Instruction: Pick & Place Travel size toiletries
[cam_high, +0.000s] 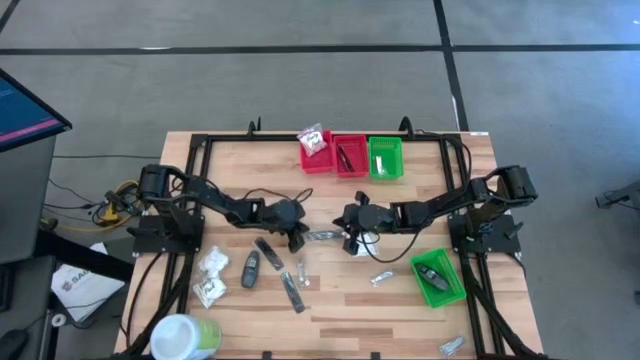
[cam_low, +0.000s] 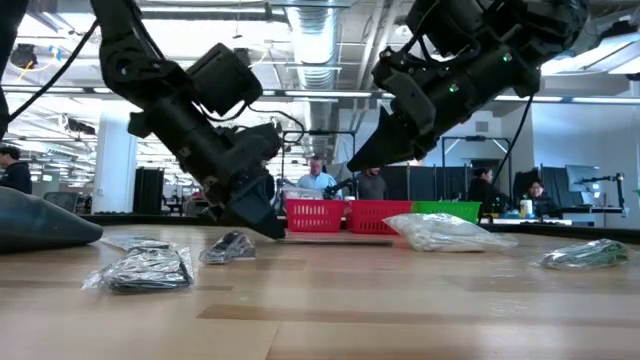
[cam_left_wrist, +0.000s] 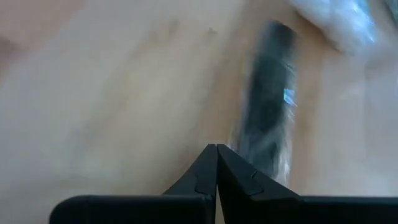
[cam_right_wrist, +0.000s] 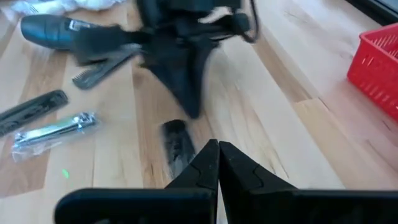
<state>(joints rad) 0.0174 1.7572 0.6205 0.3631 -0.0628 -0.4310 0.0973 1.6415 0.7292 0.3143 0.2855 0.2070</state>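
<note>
A slim dark stick in a clear wrapper (cam_high: 322, 236) lies flat on the wooden table between my two grippers; the left wrist view shows it blurred (cam_left_wrist: 267, 118), and it also appears in the right wrist view (cam_right_wrist: 176, 144). My left gripper (cam_high: 297, 238) is shut, its tip low over the table (cam_low: 276, 232) just left of the stick. My right gripper (cam_high: 350, 241) is shut too and hangs above the table (cam_low: 352, 165) on the stick's right. More toiletries lie near the left gripper: a dark comb (cam_high: 268, 252), a dark oval (cam_high: 251, 268), white packets (cam_high: 211, 263) and a wrapped nail clipper (cam_right_wrist: 53, 132).
Two red bins (cam_high: 316, 151) (cam_high: 349, 157) and a green bin (cam_high: 385, 158) stand at the far edge. Another green bin (cam_high: 437, 278) holding a dark item sits near right. The white-and-green tub (cam_high: 185, 336) stands at the near left corner. Silvery sachets (cam_high: 381, 278) (cam_high: 450, 346) lie near right.
</note>
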